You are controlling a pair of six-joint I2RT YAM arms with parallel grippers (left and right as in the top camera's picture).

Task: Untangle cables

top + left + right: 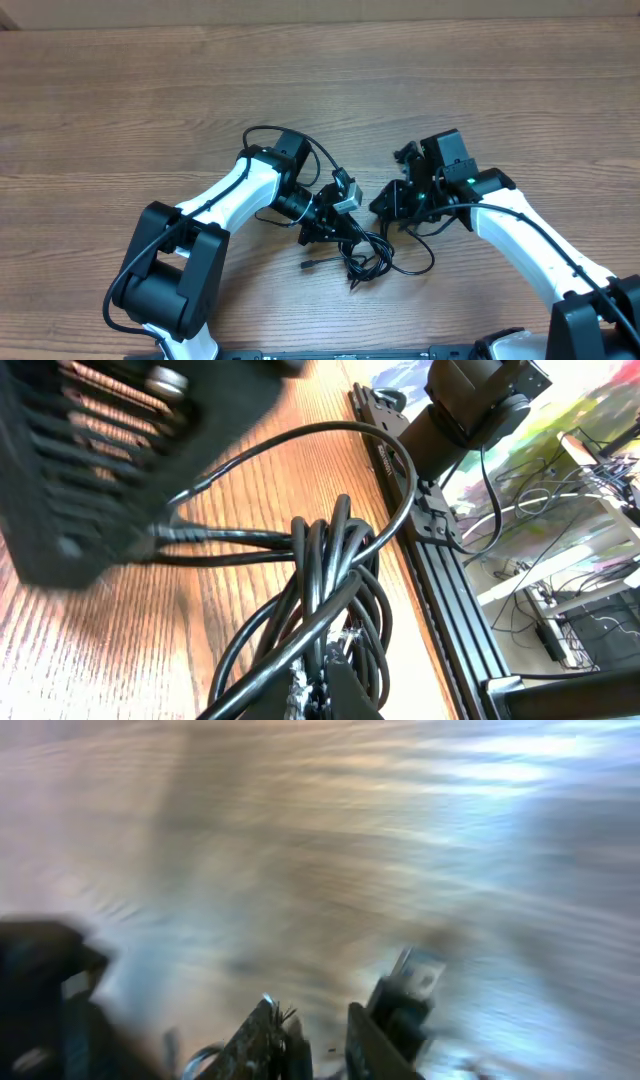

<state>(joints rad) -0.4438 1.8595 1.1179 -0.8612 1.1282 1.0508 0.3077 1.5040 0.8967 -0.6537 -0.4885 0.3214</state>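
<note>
The cables (pixel 368 252) are a tangle of thin black cords lying on the wooden table between the two arms, with one plug end (pixel 308 266) sticking out to the left. My left gripper (pixel 335 222) sits at the tangle's upper left. In the left wrist view it (pixel 330 685) is shut on the bundle of looped cords (pixel 330 570). My right gripper (pixel 392 205) is just right of the tangle, close to the left gripper. In the blurred right wrist view its fingers (pixel 320 1035) stand slightly apart with bare wood between them.
A black metal rail (pixel 440 570) runs along the table's front edge, with an arm base (pixel 470 410) mounted on it. One cord loop (pixel 425 262) trails right under the right arm. The wooden table (pixel 150 90) stretches far and left.
</note>
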